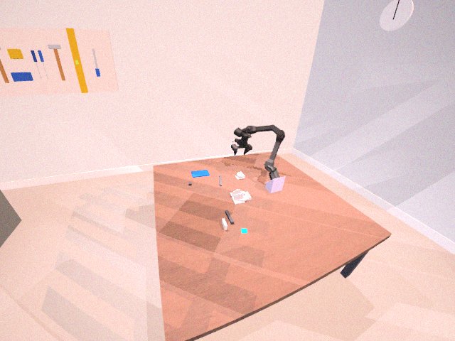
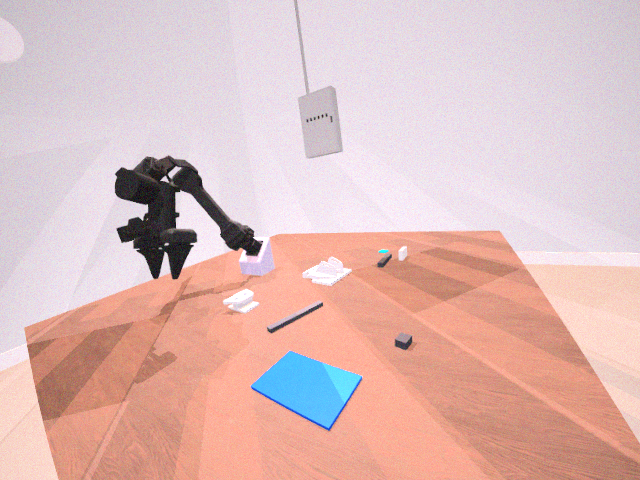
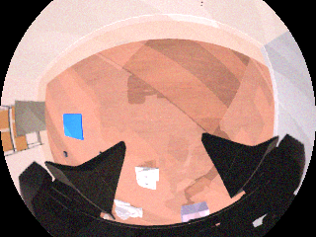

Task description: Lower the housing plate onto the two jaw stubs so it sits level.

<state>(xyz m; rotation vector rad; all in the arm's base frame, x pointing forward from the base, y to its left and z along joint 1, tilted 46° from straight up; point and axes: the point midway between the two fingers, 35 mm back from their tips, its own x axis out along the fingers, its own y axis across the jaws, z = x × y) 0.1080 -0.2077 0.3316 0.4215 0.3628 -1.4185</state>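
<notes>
While the likely housing plate is lying off the jaw base, fitting is awaiting pickup. Fingers apart, the empty gripper is hovering toward the table's far edge.

The brown desk is made of wood and has a dark leg. Stripes of light and shade fall across it. The floor is pale tan. One wall is pinkish and has a board with a picture of a hammer. A gray box hangs on a pale wall, under a thin pipe.
</notes>
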